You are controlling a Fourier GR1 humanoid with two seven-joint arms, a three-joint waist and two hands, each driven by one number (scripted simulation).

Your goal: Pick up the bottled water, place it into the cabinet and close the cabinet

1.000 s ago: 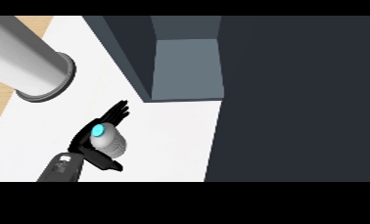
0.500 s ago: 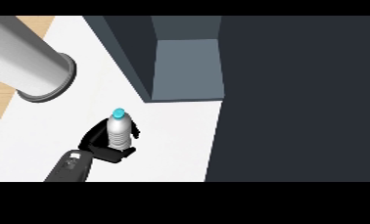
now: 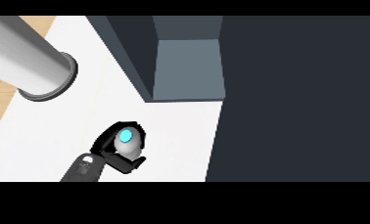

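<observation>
One hand at lower left curls around the bottled water (blue cap up), below the open cabinet at upper centre.

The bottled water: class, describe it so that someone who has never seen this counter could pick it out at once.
Start at the white counter top, below the open grey cabinet compartment. Near the lower edge a black hand curls round a small pale bottle of water. Its bright blue cap is the only blue thing in view.
</observation>
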